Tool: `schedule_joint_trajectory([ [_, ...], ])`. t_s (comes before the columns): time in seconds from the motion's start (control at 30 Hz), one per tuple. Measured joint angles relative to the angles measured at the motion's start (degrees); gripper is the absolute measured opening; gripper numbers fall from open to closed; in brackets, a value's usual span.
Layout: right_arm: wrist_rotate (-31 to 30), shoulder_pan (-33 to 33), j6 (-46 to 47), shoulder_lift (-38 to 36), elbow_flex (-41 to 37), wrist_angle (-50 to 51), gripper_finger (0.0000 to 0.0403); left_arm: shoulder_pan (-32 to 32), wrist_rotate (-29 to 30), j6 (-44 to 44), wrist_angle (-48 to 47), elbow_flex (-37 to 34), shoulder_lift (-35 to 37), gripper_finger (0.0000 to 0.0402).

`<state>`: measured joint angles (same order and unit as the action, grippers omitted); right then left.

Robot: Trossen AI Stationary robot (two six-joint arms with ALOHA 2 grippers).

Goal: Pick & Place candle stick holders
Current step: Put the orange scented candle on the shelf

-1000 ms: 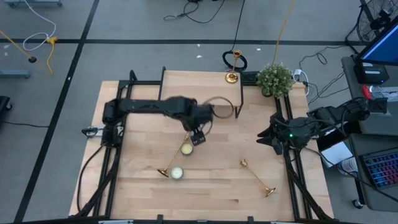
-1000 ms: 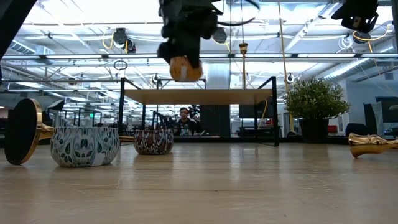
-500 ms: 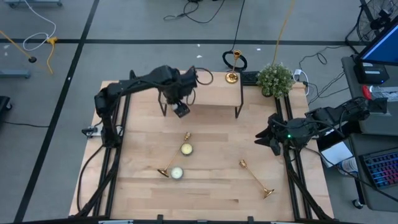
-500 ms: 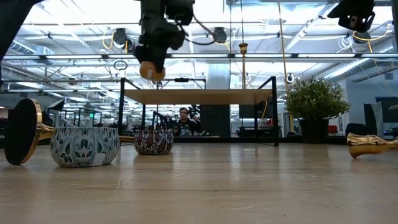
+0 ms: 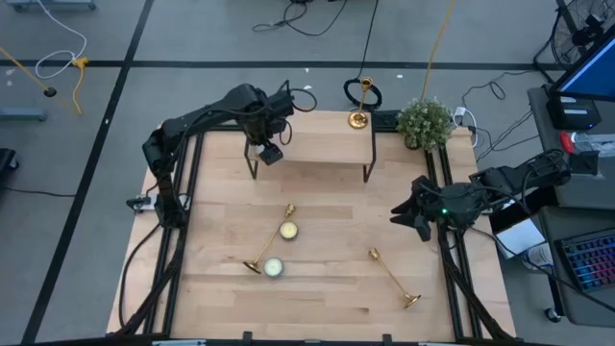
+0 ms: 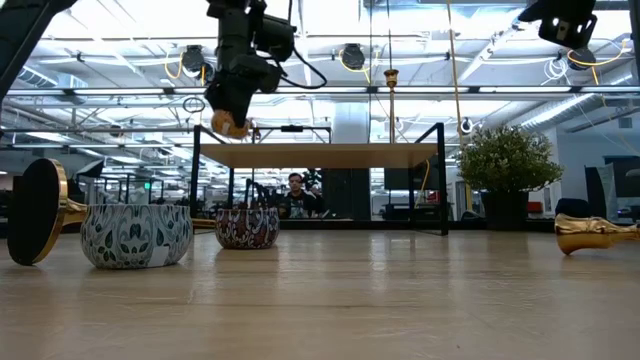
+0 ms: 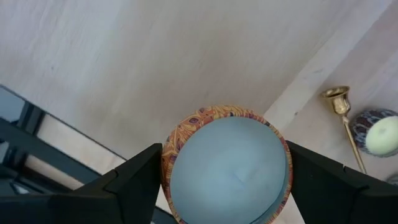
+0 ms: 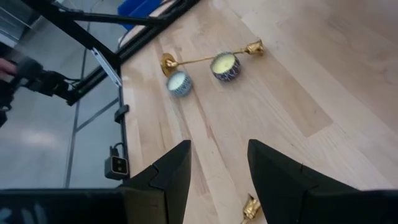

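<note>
Candle tin (image 7: 227, 168) in left end effector (image 7: 225, 186)

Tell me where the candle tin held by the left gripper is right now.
The candle tin hangs in the left gripper, raised over the left end of the small wooden shelf at the table's far edge.

My arms are dark, nearly black, built of slim tubular links joined by thicker rounded joints. Black cables loop loosely off my left arm (image 5: 207, 120) near its wrist. My right arm (image 5: 461, 202) carries a small green light on its housing. My left gripper (image 7: 224, 180) has broad, flat, angular black fingers; my right gripper (image 8: 217, 171) matches it.
</note>
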<state>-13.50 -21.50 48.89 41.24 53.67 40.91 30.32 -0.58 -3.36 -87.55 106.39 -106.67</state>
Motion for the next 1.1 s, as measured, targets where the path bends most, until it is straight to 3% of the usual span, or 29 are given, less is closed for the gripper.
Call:
schedule_joint_trajectory([
  [0.63, -1.69, 0.00, -0.62, 0.93, 0.00, -5.94, 0.0157, 3.87, -0.97, 4.20, 1.39, 0.00, 0.00, 0.0296],
  [1.1, -1.79, 0.00, -1.12, 0.93, 0.00, -6.45, 0.0157, 3.35, -2.53, 3.24, 2.69, 0.00, -0.02, 0.0296],
])
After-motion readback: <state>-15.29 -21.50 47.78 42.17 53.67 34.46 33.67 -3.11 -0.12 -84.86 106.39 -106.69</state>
